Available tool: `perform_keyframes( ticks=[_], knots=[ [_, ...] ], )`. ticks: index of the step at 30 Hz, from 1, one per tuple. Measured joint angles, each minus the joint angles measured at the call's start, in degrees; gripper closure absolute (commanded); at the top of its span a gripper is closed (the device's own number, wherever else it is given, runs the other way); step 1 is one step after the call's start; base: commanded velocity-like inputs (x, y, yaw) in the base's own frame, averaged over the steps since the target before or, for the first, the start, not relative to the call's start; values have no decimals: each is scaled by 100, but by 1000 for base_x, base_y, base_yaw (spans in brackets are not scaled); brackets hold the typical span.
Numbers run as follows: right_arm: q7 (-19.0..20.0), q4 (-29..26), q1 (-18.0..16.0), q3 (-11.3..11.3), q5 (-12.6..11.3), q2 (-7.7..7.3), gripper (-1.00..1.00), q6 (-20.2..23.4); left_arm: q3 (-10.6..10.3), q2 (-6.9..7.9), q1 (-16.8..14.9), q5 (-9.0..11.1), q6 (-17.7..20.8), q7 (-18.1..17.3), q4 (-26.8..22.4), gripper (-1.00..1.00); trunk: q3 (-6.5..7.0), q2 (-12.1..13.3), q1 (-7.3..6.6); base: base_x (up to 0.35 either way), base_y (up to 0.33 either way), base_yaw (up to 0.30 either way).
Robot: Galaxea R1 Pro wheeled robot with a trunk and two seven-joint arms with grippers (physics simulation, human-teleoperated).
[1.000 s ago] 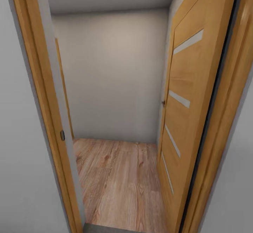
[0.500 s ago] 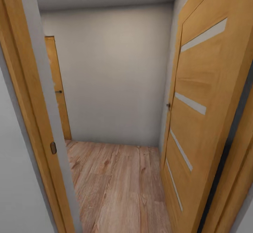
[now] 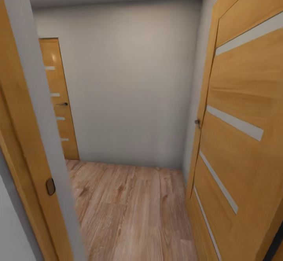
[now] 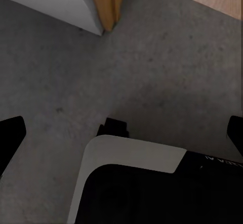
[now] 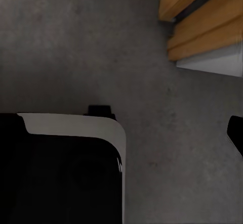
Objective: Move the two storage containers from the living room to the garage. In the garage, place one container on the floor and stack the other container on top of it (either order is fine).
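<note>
The two storage containers are out of view. My left gripper (image 4: pixel 122 135) hangs open over the dark grey concrete floor (image 4: pixel 167 67). Its black fingertips (image 4: pixel 10 135) sit far apart at the edges of the left wrist view, with nothing between them. My right gripper (image 5: pixel 124 133) also hangs over the concrete floor (image 5: pixel 76 47). One black fingertip (image 5: pixel 236 133) shows far out at the edge, and nothing is held. The robot's white and black base (image 4: pixel 131 155) lies below both wrists.
I am in a narrow doorway. Its wood frame (image 3: pixel 23 155) stands close at the left and an open wooden door leaf (image 3: pixel 239 135) close at the right. Beyond lie a small room's wood-plank floor (image 3: pixel 129 206), a pale wall (image 3: pixel 125 88) and a closed door (image 3: pixel 57 100).
The camera has moved forward into the doorway. The frame and the door leaf loom larger, the ceiling light has left the picture, and the second door at the left has come into view.
</note>
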Motion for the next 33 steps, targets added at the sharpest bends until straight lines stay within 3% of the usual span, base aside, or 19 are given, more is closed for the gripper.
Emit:
perform_keyframes(
  ticks=[17, 33],
  knots=[
    [-13, 3, 0, 0, -1, -4, -100, 0, 0, 0, 1, -10, -38, 0, -1, -100, 0, 0, 1, 305, -64, 0],
    [0, 3, 0, 0, -8, -5, -100, 9, 0, -26, 0, -18, -88, 8, -9, -100, 0, 0, 4, 21, -13, 0]
  ],
)
